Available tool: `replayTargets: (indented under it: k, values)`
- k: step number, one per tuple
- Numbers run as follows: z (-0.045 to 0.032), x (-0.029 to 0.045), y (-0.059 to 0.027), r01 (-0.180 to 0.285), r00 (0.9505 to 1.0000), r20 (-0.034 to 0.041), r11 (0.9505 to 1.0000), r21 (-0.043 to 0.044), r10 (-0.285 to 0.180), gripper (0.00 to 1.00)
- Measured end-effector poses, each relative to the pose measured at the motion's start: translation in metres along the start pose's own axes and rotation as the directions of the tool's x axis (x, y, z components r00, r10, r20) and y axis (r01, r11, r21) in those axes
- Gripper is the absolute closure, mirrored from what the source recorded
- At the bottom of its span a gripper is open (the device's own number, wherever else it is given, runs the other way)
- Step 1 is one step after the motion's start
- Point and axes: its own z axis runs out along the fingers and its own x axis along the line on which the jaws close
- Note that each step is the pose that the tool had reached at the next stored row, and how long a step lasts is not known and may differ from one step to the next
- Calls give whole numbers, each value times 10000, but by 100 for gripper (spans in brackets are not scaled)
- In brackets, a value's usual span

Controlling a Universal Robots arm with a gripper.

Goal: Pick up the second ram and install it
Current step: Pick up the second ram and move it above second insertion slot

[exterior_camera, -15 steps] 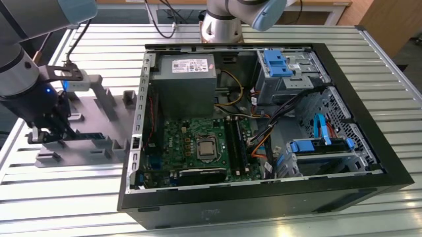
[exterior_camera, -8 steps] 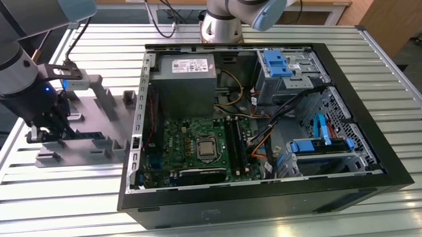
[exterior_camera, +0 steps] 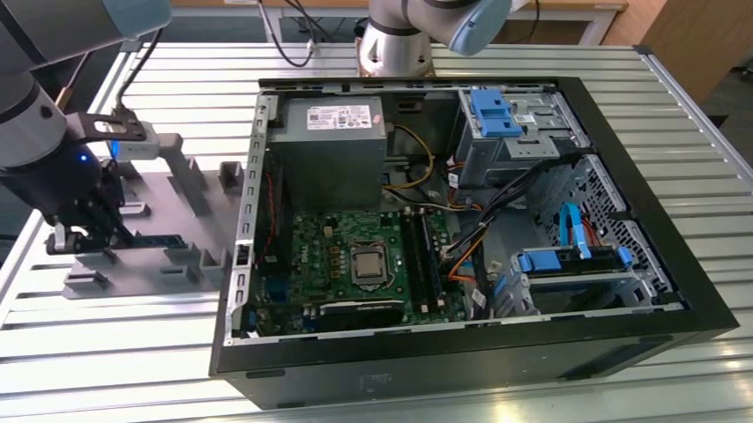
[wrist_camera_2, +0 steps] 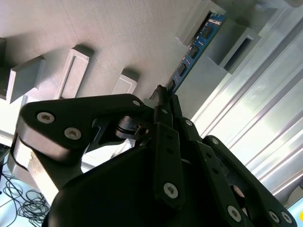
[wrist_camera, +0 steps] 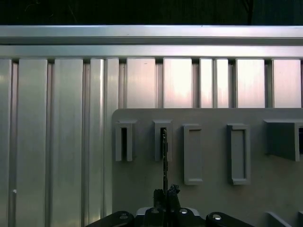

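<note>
Hanging at the exterior view's left, about mid-height, the gripper [exterior_camera: 85, 240] sits low over the grey fixture [exterior_camera: 206, 216] at the end of the arm [exterior_camera: 35, 132]; the fixture lies on the slatted aluminium table [exterior_camera: 118, 352], just beside the open computer case [exterior_camera: 471, 357], which takes up the centre and the exterior view's right; inside the case the green motherboard [exterior_camera: 341, 256] lies flat, with its long black memory slots [exterior_camera: 418, 256] running along its edge nearer the drive bays; in the second wrist view the black fingers [wrist_camera_2: 165, 123] come together on one end of the second ram [wrist_camera_2: 194, 47], clamping it, and the strip, with its row of small black chips, reaches away from the fingertips towards a grey post of the fixture; in the first wrist view the strip is seen edge-on as a thin dark line, one end pinched between the fingertips and the other at a narrow upright pocket [wrist_camera: 163, 141] of the fixture; whether that far end is seated in the pocket or just clear of it I cannot tell.
</note>
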Motion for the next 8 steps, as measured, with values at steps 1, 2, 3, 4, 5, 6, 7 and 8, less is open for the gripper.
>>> replayTargets:
  k: [1, 2, 3, 4, 5, 6, 7, 8]
  values:
    - [-3, 0, 0, 0, 10000, 0, 10000, 0, 0, 86]
    - [-7, 0, 0, 0, 10000, 0, 10000, 0, 0, 86]
    - [-12, 0, 0, 1, 10000, 0, 10000, 0, -1, 86]
    - [-17, -1, -1, 1, 10000, 0, 10000, 0, -1, 86]
    - [-19, -1, -1, 1, 10000, 1, 10000, 1, -1, 86]
    - [-22, -1, 0, 1, 10000, 1, 10000, 1, -1, 86]
    - [-25, -1, 0, 0, 10000, 1, 10000, 1, 0, 86]
    - [-30, -2, 0, 0, 10000, 0, 10000, 0, 0, 86]
